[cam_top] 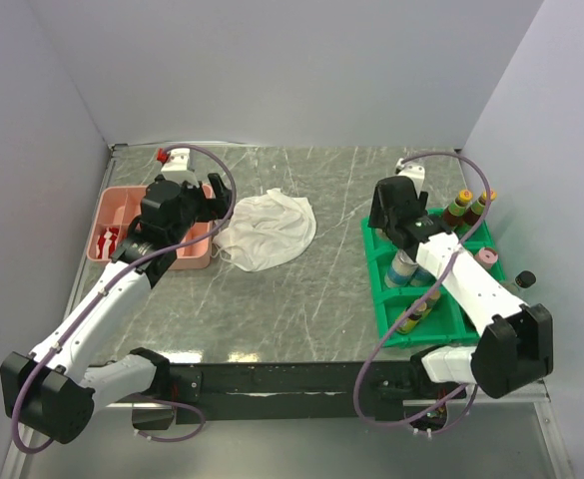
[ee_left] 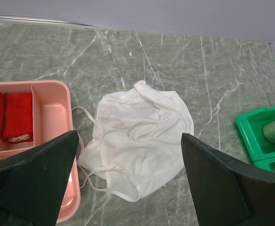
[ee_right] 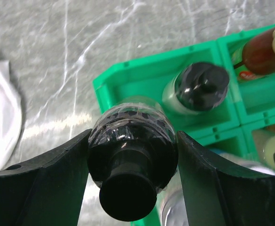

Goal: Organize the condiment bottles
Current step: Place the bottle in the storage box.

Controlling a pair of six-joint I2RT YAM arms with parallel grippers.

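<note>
A black-capped bottle (ee_right: pixel 128 136) is clamped by the right tool (ee_right: pixel 132 160).
Its long axis is seen upright, over the left edge of the green tray (ee_right: pixel 128 77), so the right arm is nearer; the left tool (ee_left: pixel 130 179) is spread wide, empty, above the white cloth (ee_left: pixel 137 136), well apart from the tray.

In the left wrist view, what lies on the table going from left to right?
pink tray → white cloth → green tray
</note>
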